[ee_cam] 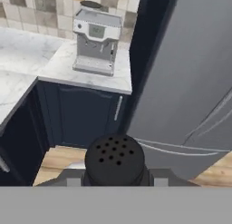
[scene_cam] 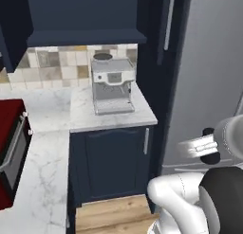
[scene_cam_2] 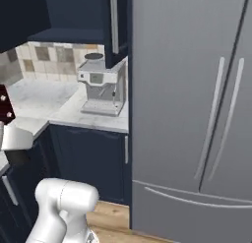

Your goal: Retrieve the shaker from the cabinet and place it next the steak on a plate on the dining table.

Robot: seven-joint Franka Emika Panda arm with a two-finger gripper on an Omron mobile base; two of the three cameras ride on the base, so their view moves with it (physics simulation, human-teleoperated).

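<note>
Shaker (ee_cam: 115,158) clamped in tool (ee_cam: 115,180)

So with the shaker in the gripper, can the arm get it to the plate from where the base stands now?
Probably not from here. The gripper is shut on the shaker, but ahead are the coffee machine on its counter and the fridge. I see no plate, so the base likely has to drive first.

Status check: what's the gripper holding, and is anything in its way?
Gripper shut on shaker. Shaker upright, holes up. Coffee machine on the counter ahead, fridge to its right; nothing touching.
</note>
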